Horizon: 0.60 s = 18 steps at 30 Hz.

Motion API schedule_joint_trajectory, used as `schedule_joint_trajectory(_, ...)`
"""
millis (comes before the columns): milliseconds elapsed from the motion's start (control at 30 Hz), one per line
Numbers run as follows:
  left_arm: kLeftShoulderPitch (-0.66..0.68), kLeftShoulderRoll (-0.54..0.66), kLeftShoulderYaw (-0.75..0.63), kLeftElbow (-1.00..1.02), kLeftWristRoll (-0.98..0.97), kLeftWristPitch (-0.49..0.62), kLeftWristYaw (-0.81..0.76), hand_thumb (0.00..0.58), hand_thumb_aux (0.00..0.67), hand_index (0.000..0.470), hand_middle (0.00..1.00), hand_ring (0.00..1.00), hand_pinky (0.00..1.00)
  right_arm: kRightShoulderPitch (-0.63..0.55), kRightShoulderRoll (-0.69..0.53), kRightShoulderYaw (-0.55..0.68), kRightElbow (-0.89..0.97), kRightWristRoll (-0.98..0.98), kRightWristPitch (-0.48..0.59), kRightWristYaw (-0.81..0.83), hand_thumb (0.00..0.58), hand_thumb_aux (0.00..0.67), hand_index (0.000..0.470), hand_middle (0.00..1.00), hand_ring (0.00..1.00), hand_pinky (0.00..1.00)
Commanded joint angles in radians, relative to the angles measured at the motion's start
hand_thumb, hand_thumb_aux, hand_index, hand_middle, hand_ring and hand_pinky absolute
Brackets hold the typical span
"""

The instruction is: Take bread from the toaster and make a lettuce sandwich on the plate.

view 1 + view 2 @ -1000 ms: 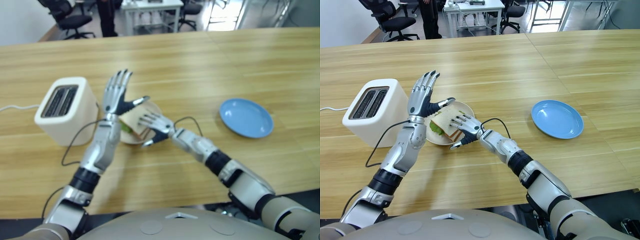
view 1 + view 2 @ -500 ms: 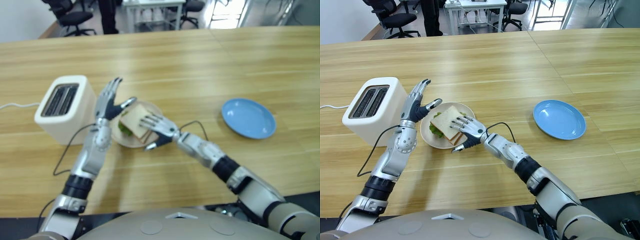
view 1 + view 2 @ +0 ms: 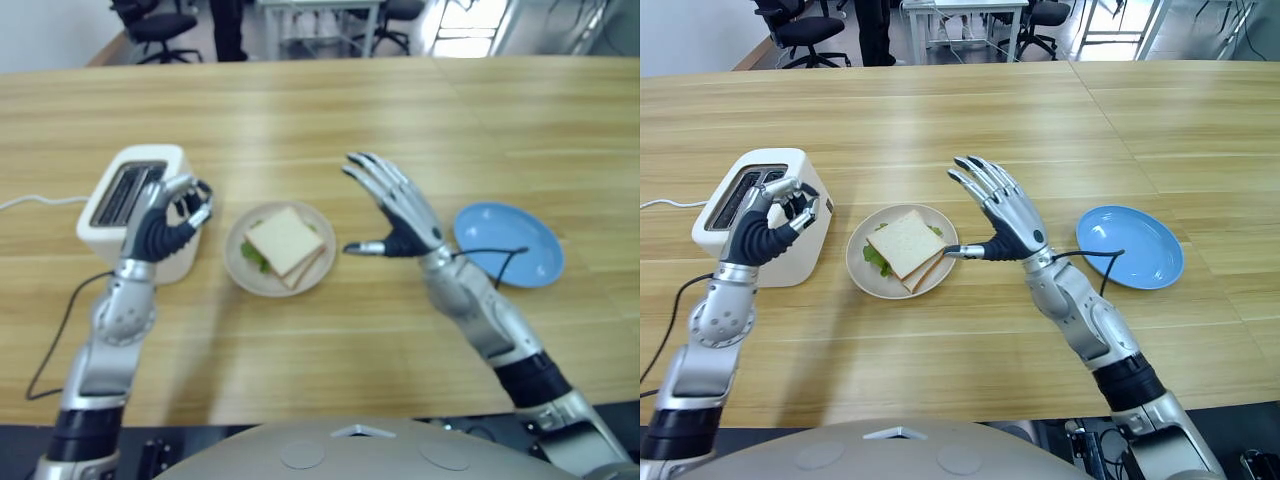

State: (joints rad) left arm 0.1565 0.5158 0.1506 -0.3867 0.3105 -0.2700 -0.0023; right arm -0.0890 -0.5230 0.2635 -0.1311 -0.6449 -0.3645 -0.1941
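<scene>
A sandwich (image 3: 906, 246) of two bread slices with green lettuce showing at its edge lies on the beige plate (image 3: 862, 275) in the middle of the table. A white toaster (image 3: 750, 195) stands to the plate's left, its slots dark. My left hand (image 3: 775, 220) hovers in front of the toaster with its fingers curled and nothing in it. To the right of the plate my right hand (image 3: 1002, 212) is raised, fingers spread, apart from the sandwich.
A blue plate (image 3: 1130, 247) lies bare at the right. The toaster's white cord (image 3: 665, 203) runs off to the left. Black cables trail from both wrists. Office chairs and a white table stand beyond the table's far edge.
Both hands have pulled away from the sandwich: the right one lifted off it to the right and stayed wide open, the left drew back toward the toaster and curled. The view shifted slightly.
</scene>
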Motion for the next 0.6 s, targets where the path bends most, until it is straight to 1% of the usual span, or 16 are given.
schedule_joint_trajectory(33, 0.017, 0.032, 0.103, -0.098, -0.065, 0.167, -0.103, 0.58, 0.67, 0.46, 1.0, 1.0, 1.0, 0.062, -0.036, -0.037, -0.006, 0.109, 0.054, 0.168, 0.58, 0.67, 0.46, 1.0, 1.0, 1.0)
schedule_joint_trajectory(100, 0.028, 0.043, 0.094, -0.145, -0.034, 0.233, -0.155, 0.58, 0.67, 0.46, 1.0, 1.0, 1.0, 0.086, -0.043, -0.064, -0.037, 0.135, 0.071, 0.2, 0.58, 0.67, 0.46, 1.0, 1.0, 1.0)
schedule_joint_trajectory(200, 0.037, 0.047, 0.015, -0.137, -0.033, 0.308, -0.249, 0.58, 0.67, 0.46, 1.0, 1.0, 1.0, 0.112, -0.033, -0.089, -0.072, 0.146, 0.095, 0.231, 0.58, 0.67, 0.46, 1.0, 1.0, 1.0)
schedule_joint_trajectory(233, 0.04, 0.049, -0.022, -0.112, -0.035, 0.343, -0.29, 0.58, 0.67, 0.46, 1.0, 1.0, 1.0, 0.116, -0.028, -0.091, -0.077, 0.139, 0.1, 0.238, 0.58, 0.67, 0.46, 1.0, 1.0, 1.0)
schedule_joint_trajectory(300, 0.046, 0.063, -0.094, -0.019, 0.03, 0.39, -0.328, 0.58, 0.67, 0.46, 1.0, 1.0, 1.0, 0.116, -0.019, -0.08, -0.071, 0.119, 0.108, 0.248, 0.58, 0.67, 0.46, 1.0, 1.0, 1.0)
schedule_joint_trajectory(433, 0.051, 0.087, -0.217, 0.168, 0.125, 0.447, -0.371, 0.58, 0.67, 0.46, 1.0, 1.0, 1.0, 0.105, -0.007, -0.055, -0.029, 0.065, 0.111, 0.248, 0.58, 0.67, 0.46, 1.0, 1.0, 1.0)
schedule_joint_trajectory(600, 0.041, 0.1, -0.295, 0.265, 0.201, 0.491, -0.388, 0.58, 0.67, 0.46, 1.0, 1.0, 1.0, 0.104, -0.017, -0.037, 0.018, -0.019, 0.135, 0.255, 0.58, 0.67, 0.46, 1.0, 1.0, 1.0)
